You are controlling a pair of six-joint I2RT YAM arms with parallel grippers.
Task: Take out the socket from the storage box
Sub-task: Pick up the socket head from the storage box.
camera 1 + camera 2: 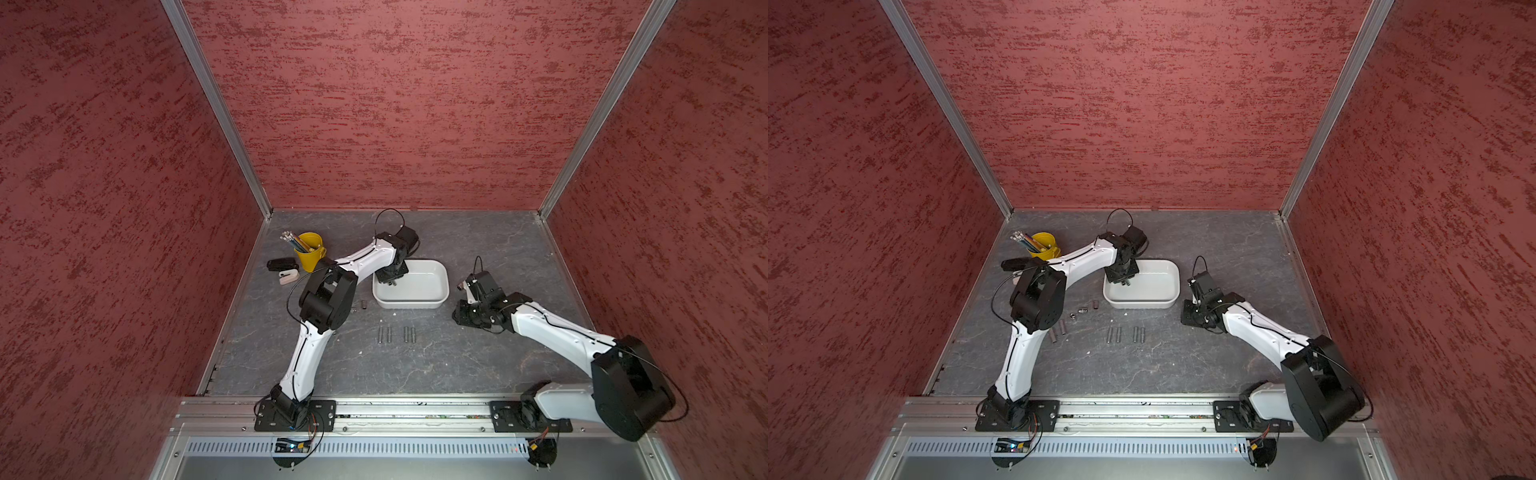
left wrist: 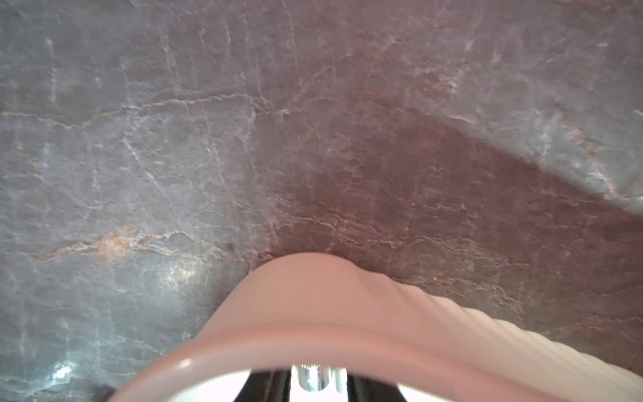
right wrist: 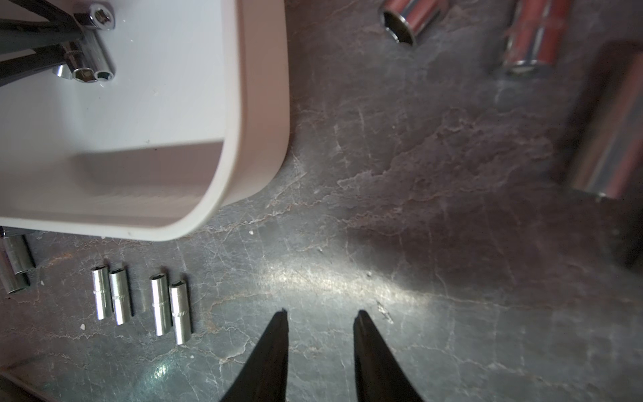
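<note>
The left gripper point(image 1: 392, 283) reaches steeply down into the white box point(image 1: 409, 305) at its 9 o'clock end. That is where the sockets not yet taken out point(image 3: 87, 68) lie bunched on the floor near the wall, and coming from above lets the thin black fingers point(image 3: 28, 64) clear the rim. In the left wrist view one socket point(image 2: 313, 377) sits between those fingers, but I cannot tell whether they pinch it or only straddle it. Either way it is inside the box, not lifted out. The right gripper point(image 3: 320, 312) hangs over the bare table point(image 3: 417, 174) at about 3 o'clock of the box, its tapered jaws apart and empty, probably parked clear of the other arm. At 6 o'clock of the box four small sockets point(image 3: 120, 296) lie in two neat pairs, likely so they cannot roll. The box is smooth, glossy plastic with rounded corners and a thick rim. The sockets are short chrome cylinders with a knurled band and a hex mouth, and they look slick to grip. The table is dark grey and stone-patterned with pale veins.
</note>
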